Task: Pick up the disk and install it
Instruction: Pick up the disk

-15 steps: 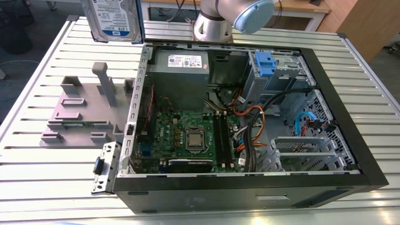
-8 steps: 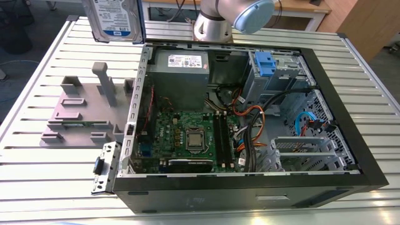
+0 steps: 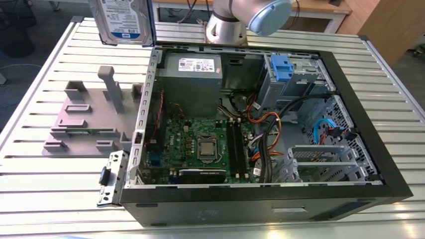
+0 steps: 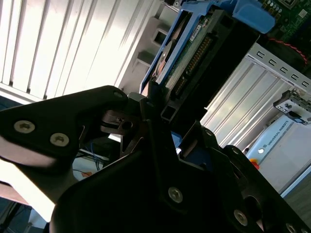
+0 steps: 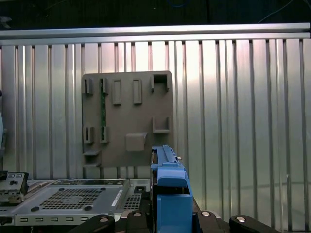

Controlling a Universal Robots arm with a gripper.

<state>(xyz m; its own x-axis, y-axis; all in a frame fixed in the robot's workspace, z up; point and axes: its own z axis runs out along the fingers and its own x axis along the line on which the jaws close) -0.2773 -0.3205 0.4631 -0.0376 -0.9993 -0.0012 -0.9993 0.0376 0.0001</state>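
Note:
The disk (image 3: 123,20) hangs upright in the air at the exterior view's upper left. Its white-and-blue label faces the camera, and it is above the table's far edge, beyond the grey stand. In the second wrist view my gripper (image 4: 163,114) is shut on the disk (image 4: 194,48). Its black fingers (image 4: 155,126) clamp the end with the blue carrier bracket. The first wrist view shows the disk (image 5: 167,187) edge-on, its blue carrier running up from the gripper over the table.
The open computer case (image 3: 265,201) lies on the slatted metal table (image 3: 391,89). Inside are the grey power supply (image 3: 191,74), the blue-tabbed drive cage (image 3: 282,67) and the motherboard (image 3: 199,144). The grey stand (image 3: 89,117) sits left of the case, and the arm's base (image 3: 229,22) is behind it.

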